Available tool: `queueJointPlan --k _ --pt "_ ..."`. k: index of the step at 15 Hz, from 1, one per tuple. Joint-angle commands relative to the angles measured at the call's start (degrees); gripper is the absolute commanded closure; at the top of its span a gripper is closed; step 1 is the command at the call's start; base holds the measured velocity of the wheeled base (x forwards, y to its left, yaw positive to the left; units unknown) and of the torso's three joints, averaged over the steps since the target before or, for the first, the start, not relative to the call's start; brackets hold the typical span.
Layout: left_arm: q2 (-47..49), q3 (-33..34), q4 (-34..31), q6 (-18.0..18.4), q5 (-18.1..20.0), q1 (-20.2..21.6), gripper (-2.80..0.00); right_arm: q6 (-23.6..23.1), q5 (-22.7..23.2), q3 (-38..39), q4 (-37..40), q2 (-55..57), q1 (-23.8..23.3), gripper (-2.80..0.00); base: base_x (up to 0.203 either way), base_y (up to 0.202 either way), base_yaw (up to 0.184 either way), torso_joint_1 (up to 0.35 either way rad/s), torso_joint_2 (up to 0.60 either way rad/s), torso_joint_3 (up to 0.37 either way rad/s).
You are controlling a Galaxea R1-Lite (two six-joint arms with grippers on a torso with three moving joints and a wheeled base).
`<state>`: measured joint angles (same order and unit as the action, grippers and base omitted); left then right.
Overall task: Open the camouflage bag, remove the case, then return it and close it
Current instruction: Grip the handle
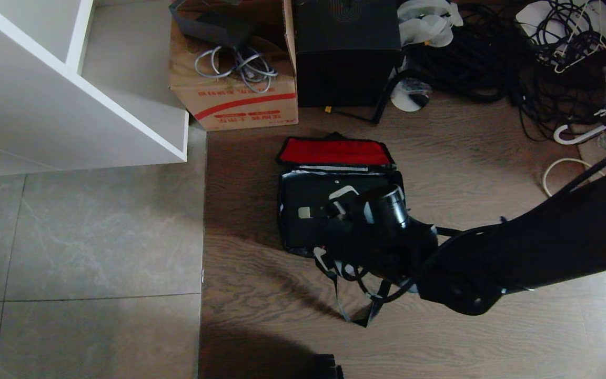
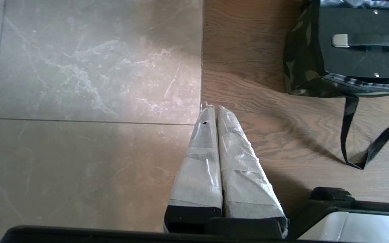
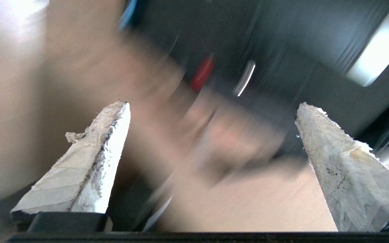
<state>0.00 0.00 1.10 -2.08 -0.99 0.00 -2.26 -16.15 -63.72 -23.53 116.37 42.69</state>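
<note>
Camo fabric: camouflage bag (image 1: 334, 158) lying unzipped on floor, dead centre, case (image 1: 308, 210) sitting inside. Right tool (image 1: 342, 205) hovering over it, fingers spread wide, probably lining up grab. Left tool (image 2: 214, 111) pinched together, idling around 7 o'clock.

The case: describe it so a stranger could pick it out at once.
Start at the brown cardboard box and the tall black box at the far end of the wood floor. Just in front of them lies the open camouflage bag, its red-lined flap folded back. The case lies inside it: flat and black with a silver-ended handle, unlike the bulkier box behind.
</note>
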Motion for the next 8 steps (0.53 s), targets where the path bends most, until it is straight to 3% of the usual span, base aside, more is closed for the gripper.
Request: queueJointPlan --k 1,4,6,8 --pt "0.00 0.53 0.04 -0.02 0.02 0.00 0.00 13.11 5.14 6.16 10.86 -10.30 -0.39 -2.80 0.000 0.000 0.000 0.000 0.00 0.000" --pt "0.00 0.53 0.05 -0.02 -0.07 0.00 0.00 14.12 8.57 11.73 7.71 -13.24 -0.57 -2.80 0.000 0.000 0.000 0.000 0.00 0.000" --pt "0.00 0.53 0.05 -0.02 -0.07 0.00 0.00 14.12 18.02 10.22 7.82 -14.08 -1.35 -2.80 0.000 0.000 0.000 0.000 0.00 0.000" --pt "0.00 0.53 0.05 -0.02 0.02 0.00 0.00 14.06 20.78 9.35 7.35 -12.44 -1.89 -2.80 0.000 0.000 0.000 0.000 0.00 0.000"
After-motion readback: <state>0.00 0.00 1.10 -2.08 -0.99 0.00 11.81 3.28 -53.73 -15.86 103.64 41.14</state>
